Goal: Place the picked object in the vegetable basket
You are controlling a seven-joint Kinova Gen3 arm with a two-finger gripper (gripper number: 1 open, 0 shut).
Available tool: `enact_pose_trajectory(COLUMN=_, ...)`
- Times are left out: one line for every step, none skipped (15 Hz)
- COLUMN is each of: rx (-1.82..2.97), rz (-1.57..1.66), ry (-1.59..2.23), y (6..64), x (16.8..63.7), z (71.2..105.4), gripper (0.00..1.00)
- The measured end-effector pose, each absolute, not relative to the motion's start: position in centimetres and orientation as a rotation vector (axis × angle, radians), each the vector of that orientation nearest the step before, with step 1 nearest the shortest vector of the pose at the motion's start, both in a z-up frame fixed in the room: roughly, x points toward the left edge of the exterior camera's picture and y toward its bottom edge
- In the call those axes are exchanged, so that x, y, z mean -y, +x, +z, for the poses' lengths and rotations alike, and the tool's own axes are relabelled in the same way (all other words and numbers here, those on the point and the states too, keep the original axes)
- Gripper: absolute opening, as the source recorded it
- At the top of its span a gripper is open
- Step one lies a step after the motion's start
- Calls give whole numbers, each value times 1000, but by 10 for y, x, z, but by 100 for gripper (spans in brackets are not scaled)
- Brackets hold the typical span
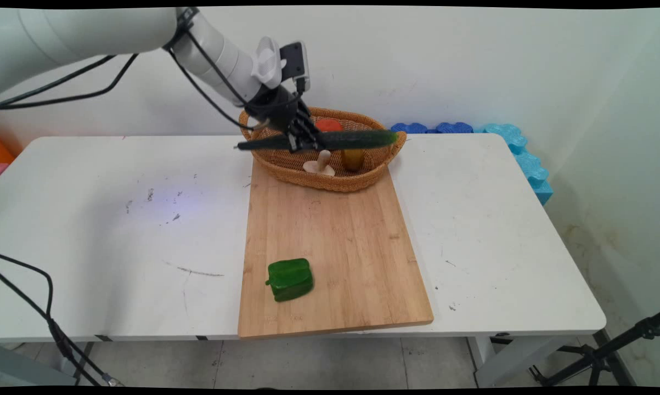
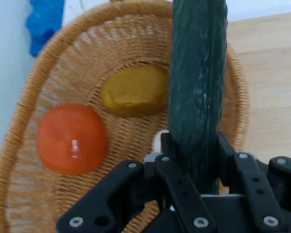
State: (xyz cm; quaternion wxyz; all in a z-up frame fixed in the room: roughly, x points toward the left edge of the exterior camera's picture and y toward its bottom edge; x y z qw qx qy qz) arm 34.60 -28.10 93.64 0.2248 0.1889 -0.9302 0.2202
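Note:
My gripper (image 1: 306, 141) is shut on a long dark green cucumber (image 1: 357, 139), held level above the wicker basket (image 1: 286, 164). In the hand view the cucumber (image 2: 196, 92) runs up between the fingers (image 2: 228, 155) over the basket (image 2: 43, 73). Inside the basket lie an orange-red tomato (image 2: 72, 138), a brownish-yellow potato (image 2: 135, 90) and a pale mushroom (image 1: 320, 163), mostly hidden in the hand view. A green bell pepper (image 1: 289, 279) sits on the wooden cutting board (image 1: 351, 241) near its front left corner, well away from the gripper.
The basket rests on the far end of the board, near the wall. Blue foam blocks (image 1: 519, 153) line the table's far right edge. Black cables hang at the front left, and a tripod leg (image 1: 609, 351) stands off the right front corner.

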Motion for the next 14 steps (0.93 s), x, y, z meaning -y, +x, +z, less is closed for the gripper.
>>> enact_pose_trajectory(rx=2574, rz=627, ry=495, y=348, x=290, z=938, gripper=0)
enact_pose_trajectory(rx=2580, rz=644, ry=470, y=350, x=297, z=939, gripper=0)
enact_pose_trajectory(rx=2584, rz=654, ry=454, y=351, x=302, z=940, gripper=0)
enact_pose_trajectory(rx=2593, rz=672, ry=423, y=353, x=312, z=940, gripper=0)
enact_pose_trajectory(rx=2601, rz=687, ry=396, y=355, x=320, z=940, gripper=0)
enact_pose_trajectory(rx=2609, rz=702, ry=365, y=357, x=329, z=939, gripper=0)
enact_pose_trajectory(rx=2617, rz=714, ry=338, y=358, x=337, z=939, gripper=0)
enact_pose_trajectory(rx=2623, rz=722, ry=320, y=360, x=342, z=938, gripper=0)
enact_pose_trajectory(rx=2632, rz=731, ry=292, y=361, x=350, z=937, gripper=0)
enact_pose_trajectory(rx=2641, rz=741, ry=258, y=363, x=358, z=935, gripper=0)
enact_pose_trajectory(rx=2652, rz=750, ry=224, y=365, x=366, z=934, gripper=0)
enact_pose_trajectory(rx=2661, rz=757, ry=193, y=368, x=373, z=932, gripper=0)
enact_pose_trajectory(rx=2670, rz=766, ry=161, y=370, x=381, z=931, gripper=0)
enact_pose_trajectory(rx=2679, rz=773, ry=129, y=373, x=388, z=930, gripper=0)
